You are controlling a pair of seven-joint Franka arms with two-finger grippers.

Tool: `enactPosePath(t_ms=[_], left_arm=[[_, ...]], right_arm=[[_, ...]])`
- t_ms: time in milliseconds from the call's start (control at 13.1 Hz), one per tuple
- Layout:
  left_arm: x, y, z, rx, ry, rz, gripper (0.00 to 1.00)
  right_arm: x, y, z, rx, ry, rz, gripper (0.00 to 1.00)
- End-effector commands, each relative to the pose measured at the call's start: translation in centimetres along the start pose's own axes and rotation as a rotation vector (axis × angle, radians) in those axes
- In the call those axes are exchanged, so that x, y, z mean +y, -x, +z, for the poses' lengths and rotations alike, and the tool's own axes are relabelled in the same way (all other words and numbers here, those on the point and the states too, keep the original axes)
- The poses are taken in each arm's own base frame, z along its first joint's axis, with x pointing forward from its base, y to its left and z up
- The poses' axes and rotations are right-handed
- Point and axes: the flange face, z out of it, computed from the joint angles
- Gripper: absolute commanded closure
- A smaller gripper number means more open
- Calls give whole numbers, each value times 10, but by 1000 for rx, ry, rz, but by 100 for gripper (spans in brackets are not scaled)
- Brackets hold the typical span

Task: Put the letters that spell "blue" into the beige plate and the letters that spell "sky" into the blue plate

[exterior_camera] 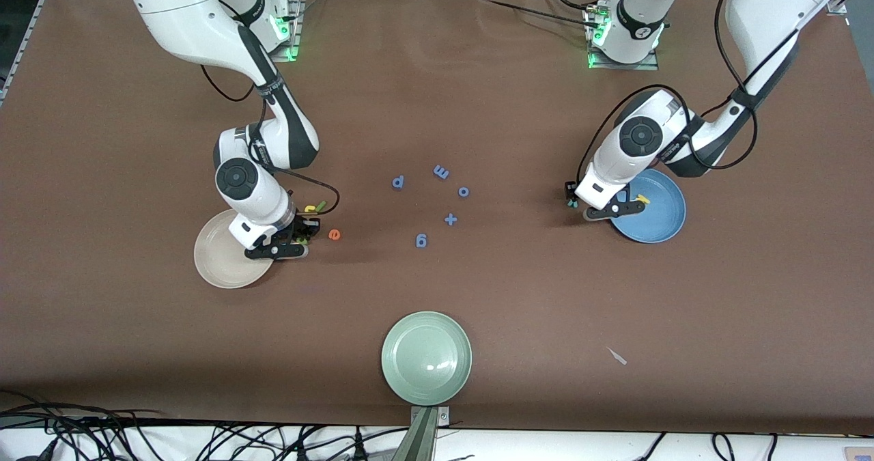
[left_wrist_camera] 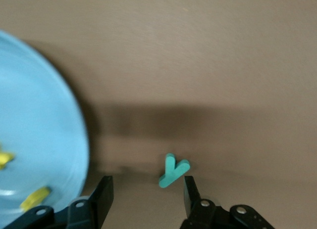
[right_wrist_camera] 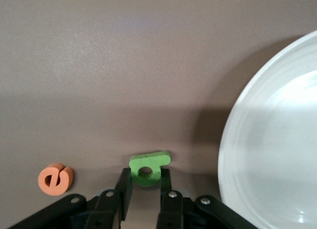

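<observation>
Brown table [exterior_camera: 437, 297]: right claw [right_wrist_camera: 143, 182] pinching b [right_wrist_camera: 147, 168] (plate-edge [right_wrist_camera: 233, 140] adjacent), left claw [left_wrist_camera: 146, 189] open.

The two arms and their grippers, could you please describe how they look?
Both arms have glossy white shells with dark grey joint sections and round dark caps near the wrist. Black cables loop along each. The left gripper and right gripper have black fingers on white bodies. Green lights glow at both bases.

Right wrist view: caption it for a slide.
Right tool closing on the green b, between the orange e and the beige plate.
</observation>
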Motion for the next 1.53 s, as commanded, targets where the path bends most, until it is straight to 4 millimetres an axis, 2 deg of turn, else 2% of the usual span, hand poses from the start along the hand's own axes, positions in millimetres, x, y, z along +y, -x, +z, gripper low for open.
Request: enactPosePath(t_ms=[0,153,229,382,535,611,688,764,917,1146,1222,1452], left_arm=[[-3,-9,5,10,40,109,34],[-3,-9,5,10,40,120,36],[-2,-9,6,11,41,124,40],[2,-7,8,8,48,135,41],[4,-6,10,5,50,140,41],[4,-6,12,0,53,140,44],[4,-5,13,-2,55,140,44],[5,-5,13,-3,57,140,44],[5,-7,13,9,75,138,44],[7,-6,14,9,77,141,44],[7,-6,14,7,78,141,46],[7,-6,17,2,80,142,48]], right_arm=[[28,-15,-33,-28,26,-49,73],[54,-28,-55,-57,48,-90,73],[67,-33,-61,-69,57,-103,73],[81,-32,-56,-85,62,-115,67],[91,-29,-49,-94,54,-86,35],[91,-29,-49,-94,53,-80,24],[91,-29,-49,-96,54,-75,18],[90,-30,-51,-97,49,-56,16],[69,-28,-54,-92,26,36,16],[17,-15,-45,-114,-1,146,15],[8,-10,-41,-121,-4,170,15],[0,13,-25,-134,-5,228,15]])
